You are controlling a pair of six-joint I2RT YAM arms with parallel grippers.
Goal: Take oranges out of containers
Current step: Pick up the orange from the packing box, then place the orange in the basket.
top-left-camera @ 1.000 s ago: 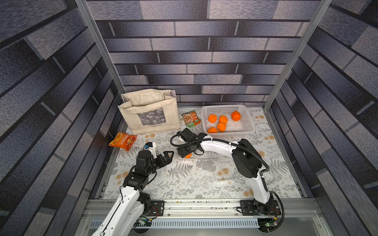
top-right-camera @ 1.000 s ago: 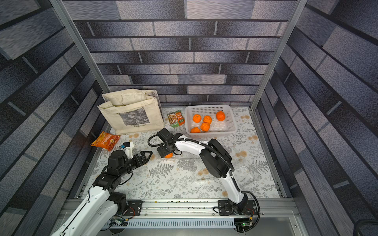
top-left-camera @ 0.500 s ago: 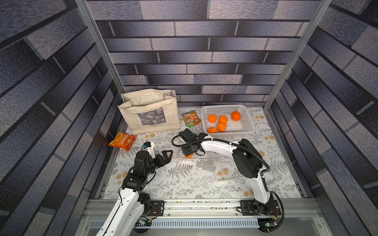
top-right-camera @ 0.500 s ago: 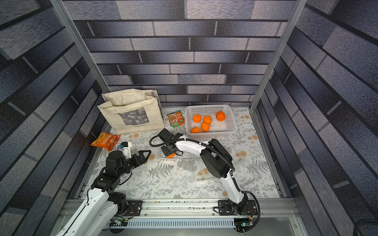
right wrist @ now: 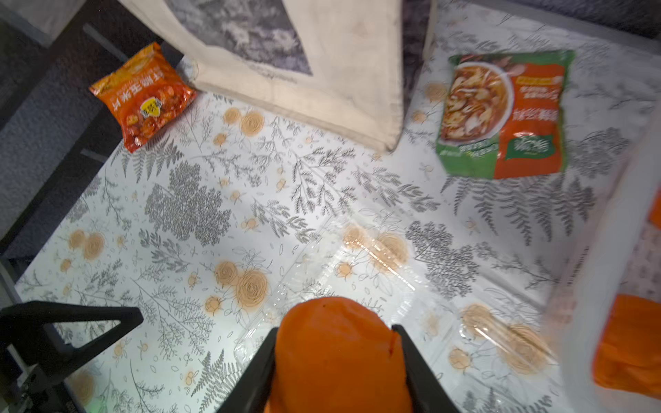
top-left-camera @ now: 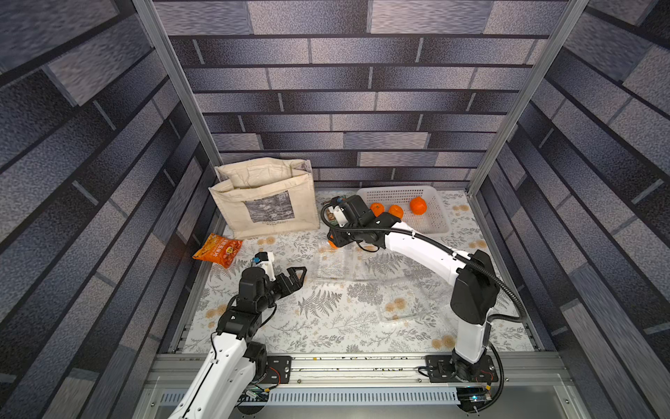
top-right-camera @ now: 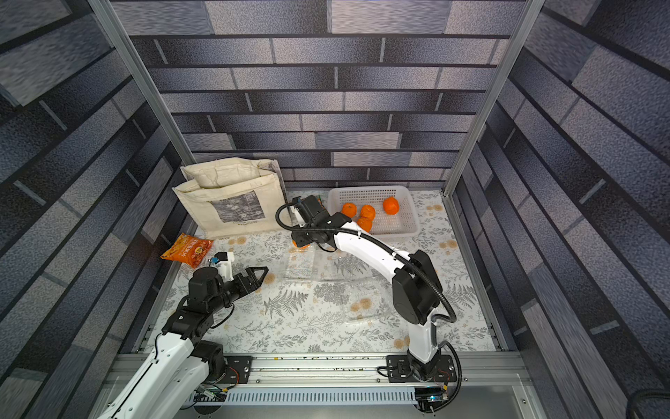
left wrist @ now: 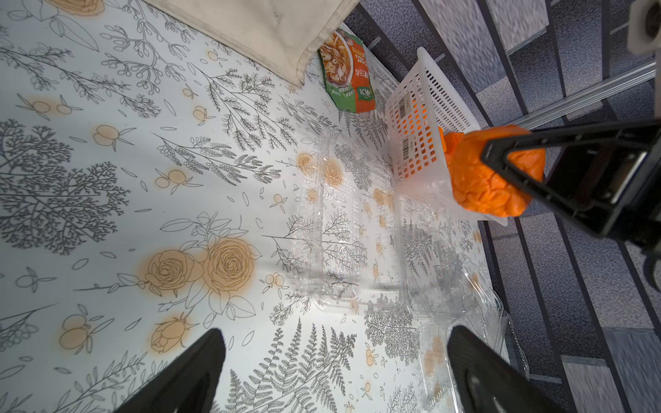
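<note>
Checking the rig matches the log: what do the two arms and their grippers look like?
The left arm and right arm have white links with black joints. A black ribbed hose runs along the right one. The left gripper and right gripper have black fingers, open triangular frames.

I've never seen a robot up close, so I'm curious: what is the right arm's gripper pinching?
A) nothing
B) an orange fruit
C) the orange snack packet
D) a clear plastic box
B: in the right wrist view the right gripper has a black finger pressed against each side of an orange.
</note>
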